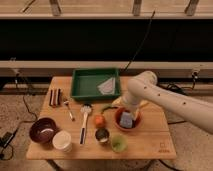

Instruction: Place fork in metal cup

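Smooth white rounded arm (167, 101) (bulbous elbow), white gripper (127, 120) over red bowl (137, 123)

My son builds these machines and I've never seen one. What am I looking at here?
This is a robot with one white arm reaching in from the right. The pictures are taken from in front of a wooden table and somewhat above it. The arm's grasping part, the end effector, hangs over a red bowl. On the table are a small fork, a long white spatula, an orange, a dark metal cup, a green cup, a white cup, a brown bowl and a green tray. The fork lies well to the left of the arm, so it isn't held.
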